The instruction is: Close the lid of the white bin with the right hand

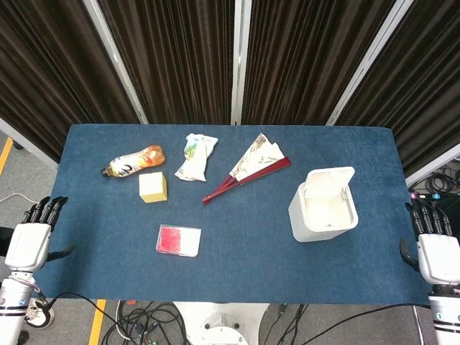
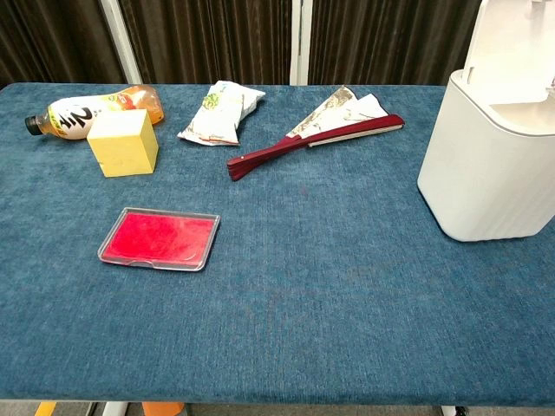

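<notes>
the white bin [image 1: 323, 208] sits forward and inward of the right hand [image 1: 436, 248], its lid [image 1: 332, 177] upright on the far edge; that hand's fingers are spread, holding nothing, nearer than the left hand [image 1: 30, 237].

Smooth matt plastic white bin [image 2: 486, 165] on napped blue cloth table [image 2: 347, 295]

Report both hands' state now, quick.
Left hand: open, holding nothing, beside the table's left edge.
Right hand: open, holding nothing, off the table's right edge, apart from the white bin, whose lid stands open.
</notes>
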`<action>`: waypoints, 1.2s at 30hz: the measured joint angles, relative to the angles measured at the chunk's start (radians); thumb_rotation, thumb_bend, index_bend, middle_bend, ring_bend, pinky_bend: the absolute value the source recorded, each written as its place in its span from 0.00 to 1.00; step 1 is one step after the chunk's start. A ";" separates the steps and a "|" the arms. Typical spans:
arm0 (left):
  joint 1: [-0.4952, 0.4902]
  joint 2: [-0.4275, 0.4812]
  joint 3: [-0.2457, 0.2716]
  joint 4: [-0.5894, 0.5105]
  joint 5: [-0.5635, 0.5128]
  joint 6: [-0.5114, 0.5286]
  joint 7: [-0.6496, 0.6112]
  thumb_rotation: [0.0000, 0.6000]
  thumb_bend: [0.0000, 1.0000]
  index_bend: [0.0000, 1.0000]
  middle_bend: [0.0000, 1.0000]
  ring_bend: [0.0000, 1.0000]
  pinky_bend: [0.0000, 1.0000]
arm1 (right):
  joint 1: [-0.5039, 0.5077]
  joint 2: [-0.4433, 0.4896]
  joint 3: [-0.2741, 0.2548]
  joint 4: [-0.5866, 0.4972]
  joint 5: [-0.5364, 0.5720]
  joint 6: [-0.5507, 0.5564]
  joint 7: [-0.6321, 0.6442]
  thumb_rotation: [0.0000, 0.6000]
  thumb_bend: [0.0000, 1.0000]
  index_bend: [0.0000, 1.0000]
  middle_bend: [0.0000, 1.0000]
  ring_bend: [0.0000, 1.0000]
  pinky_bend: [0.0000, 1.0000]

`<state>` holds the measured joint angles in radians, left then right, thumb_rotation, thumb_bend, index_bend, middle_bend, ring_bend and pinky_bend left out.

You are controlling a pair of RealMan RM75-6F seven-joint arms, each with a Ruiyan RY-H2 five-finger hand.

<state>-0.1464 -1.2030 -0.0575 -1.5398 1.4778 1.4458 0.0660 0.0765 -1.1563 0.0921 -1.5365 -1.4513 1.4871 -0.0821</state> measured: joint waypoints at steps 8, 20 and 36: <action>0.001 0.000 0.003 0.001 -0.003 -0.005 -0.006 1.00 0.09 0.07 0.09 0.04 0.13 | -0.001 0.010 0.002 -0.011 -0.001 0.003 0.002 1.00 0.39 0.00 0.00 0.00 0.00; 0.000 -0.011 0.006 0.011 0.005 -0.001 -0.007 1.00 0.09 0.07 0.09 0.04 0.13 | -0.007 0.027 0.002 -0.019 0.005 0.003 0.010 1.00 0.39 0.00 0.00 0.00 0.00; 0.002 -0.010 0.011 0.015 0.013 0.003 -0.018 1.00 0.09 0.07 0.09 0.04 0.13 | 0.065 0.175 0.061 -0.190 -0.004 -0.051 -0.007 1.00 0.41 0.00 0.01 0.00 0.00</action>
<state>-0.1442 -1.2132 -0.0465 -1.5248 1.4904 1.4489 0.0475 0.1411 -0.9810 0.1530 -1.7264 -1.4551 1.4356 -0.0890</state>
